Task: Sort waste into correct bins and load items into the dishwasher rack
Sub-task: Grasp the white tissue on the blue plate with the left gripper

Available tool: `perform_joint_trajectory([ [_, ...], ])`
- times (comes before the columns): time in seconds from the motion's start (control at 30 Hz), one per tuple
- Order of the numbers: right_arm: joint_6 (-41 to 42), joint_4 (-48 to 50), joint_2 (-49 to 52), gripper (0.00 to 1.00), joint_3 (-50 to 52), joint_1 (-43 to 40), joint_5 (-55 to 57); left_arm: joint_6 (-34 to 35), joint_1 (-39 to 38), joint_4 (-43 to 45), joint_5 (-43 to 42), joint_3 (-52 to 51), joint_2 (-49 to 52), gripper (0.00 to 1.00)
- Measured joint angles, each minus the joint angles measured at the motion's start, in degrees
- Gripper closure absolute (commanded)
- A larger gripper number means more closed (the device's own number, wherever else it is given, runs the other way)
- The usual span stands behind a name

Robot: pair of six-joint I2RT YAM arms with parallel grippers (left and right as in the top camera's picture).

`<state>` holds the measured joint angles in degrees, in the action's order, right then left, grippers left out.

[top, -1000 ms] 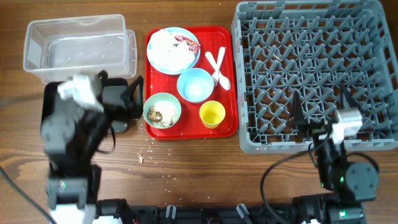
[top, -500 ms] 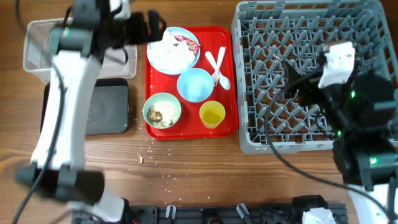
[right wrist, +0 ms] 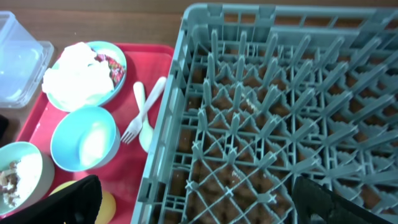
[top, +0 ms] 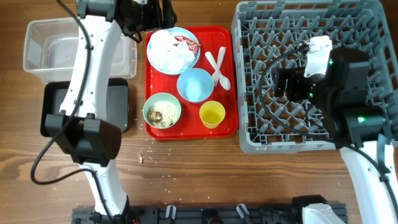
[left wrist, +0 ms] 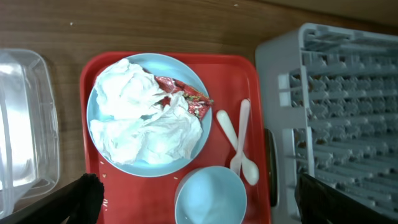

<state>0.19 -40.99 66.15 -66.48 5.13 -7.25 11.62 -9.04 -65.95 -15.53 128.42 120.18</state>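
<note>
A light blue plate (top: 186, 38) on the red tray (top: 225, 87) holds crumpled white tissue (top: 168, 48) and a red-and-white wrapper (left wrist: 186, 96). A pale blue bowl (top: 195, 84), a bowl with food scraps (top: 162, 111), a yellow cup (top: 212, 114) and a white fork and a white spoon also sit on the tray. My left gripper (left wrist: 199, 208) is open and empty above the plate and bowl. My right gripper (right wrist: 205, 205) is open and empty above the left part of the grey dishwasher rack (top: 348, 37). The rack holds no items.
A clear plastic tub (top: 74, 50) stands at the back left, with a black tray (top: 115, 106) in front of it. Rice grains and a brown scrap (top: 141, 158) lie on the wooden table in front of the red tray.
Both arms have reached farther in from the table's front edge. The left arm has swung to the back over the plate. The right arm has moved over the rack.
</note>
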Motion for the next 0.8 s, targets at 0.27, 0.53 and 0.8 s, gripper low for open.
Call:
perform_joint_trajectory([
  [0.27, 0.48, -0.92, 1.38, 0.0, -0.02, 0.0, -0.04, 8.17, -2.47, 6.6, 10.12, 0.28, 11.69, 0.0],
  [0.53, 0.66, -2.34, 1.42, 0.0, -0.02, 0.0, -0.04, 8.7, -8.11, 11.41, 18.1, 0.28, 18.95, 0.0],
  [0.8, 0.66, -2.49, 1.42, 0.0, -0.02, 0.0, -0.04, 8.63, -8.15, 12.13, 20.92, 0.35, 25.99, 0.0],
])
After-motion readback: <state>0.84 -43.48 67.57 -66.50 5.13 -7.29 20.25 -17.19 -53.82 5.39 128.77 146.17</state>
